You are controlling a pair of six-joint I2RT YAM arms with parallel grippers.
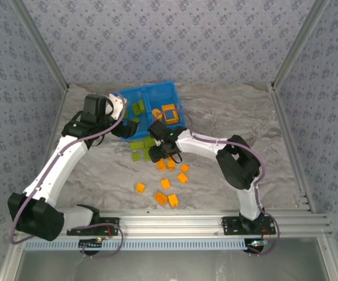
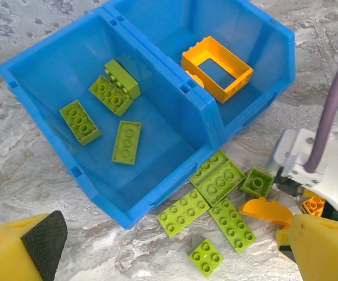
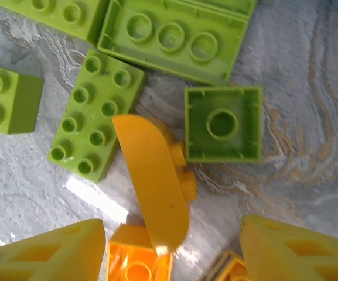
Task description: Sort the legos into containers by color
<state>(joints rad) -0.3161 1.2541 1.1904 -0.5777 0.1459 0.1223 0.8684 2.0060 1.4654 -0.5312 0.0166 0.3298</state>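
Note:
The blue bin [image 1: 177, 98] has a divider [image 2: 157, 70]. Its left container [image 2: 37, 76] holds several lime green legos [image 2: 110, 93]. The right container [image 2: 268, 44] holds an orange frame piece [image 2: 239, 73]. More green legos [image 2: 218, 181] lie on the table before the bin, and orange legos [image 1: 166, 183] are scattered nearer the arms. My left gripper [image 2: 174, 260] hangs wide open over the green ones, holding nothing. My right gripper [image 3: 171, 231] is low over a curved orange lego [image 3: 154, 181] and an orange square one [image 3: 136, 266]; its fingers [image 3: 297, 252] straddle them, still apart.
The right arm's white wrist [image 2: 318, 170] and purple cable [image 2: 333, 105] sit close to the left gripper, just right of the green pile. An upside-down green brick [image 3: 222, 124] lies against the curved orange one. Metal frame posts [image 1: 289, 117] edge the marbled table.

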